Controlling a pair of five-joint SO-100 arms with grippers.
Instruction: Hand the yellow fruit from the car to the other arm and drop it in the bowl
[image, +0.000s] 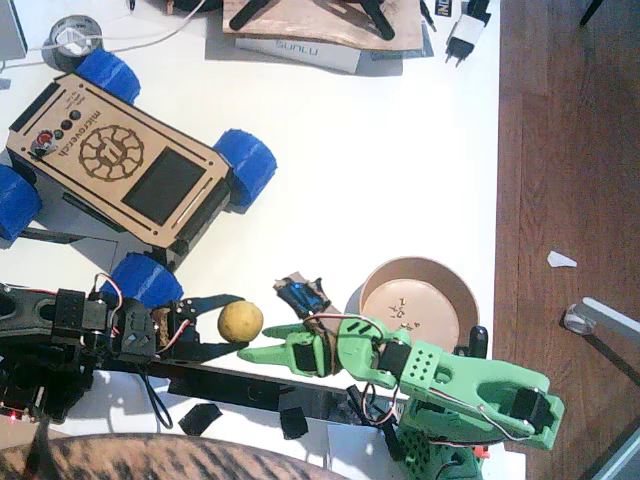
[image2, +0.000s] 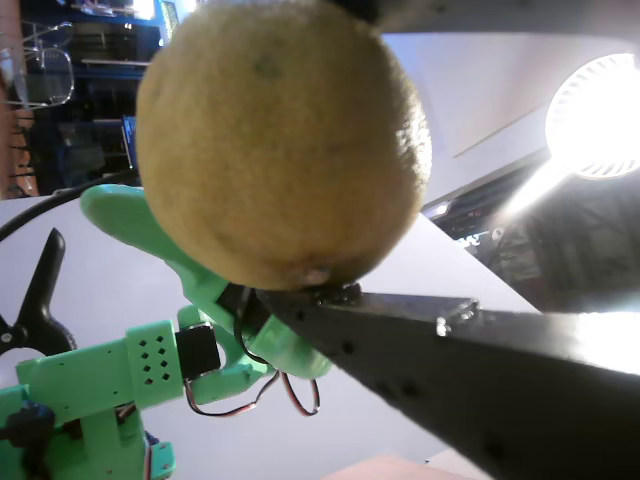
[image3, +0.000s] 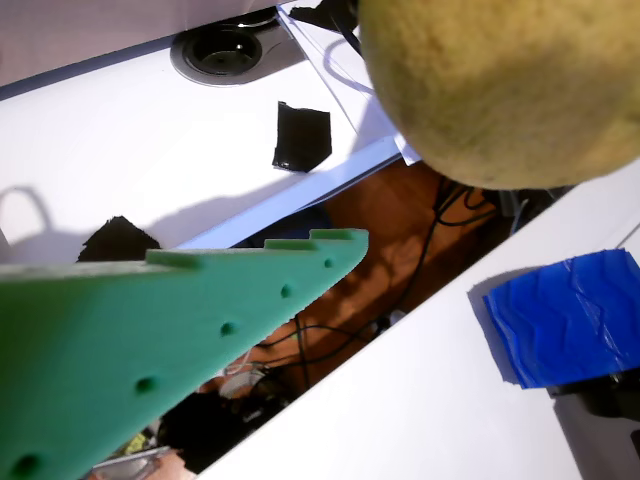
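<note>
The yellow fruit (image: 240, 322) hangs near the table's front edge, off the car (image: 120, 165), with my black left gripper (image: 222, 325) shut on it. A wrist view shows the fruit (image2: 280, 140) pressed against a black finger (image2: 450, 370). From the right, my green right gripper (image: 264, 342) stands open, its pointed tips just beside and below the fruit. In the other wrist view one green finger (image3: 200, 320) lies under the fruit (image3: 500, 90), with a gap between them. The wooden bowl (image: 372, 285) sits behind the green arm (image: 450, 380).
The car's blue wheel (image: 140, 280) is close behind the black arm (image: 70, 330). A small blue board (image: 300, 295) is mounted on the green gripper's wrist. A tape roll (image: 70, 40), a box (image: 300, 50) and a plug (image: 465, 35) line the far side. The table's edge (image: 497, 200) meets wooden floor.
</note>
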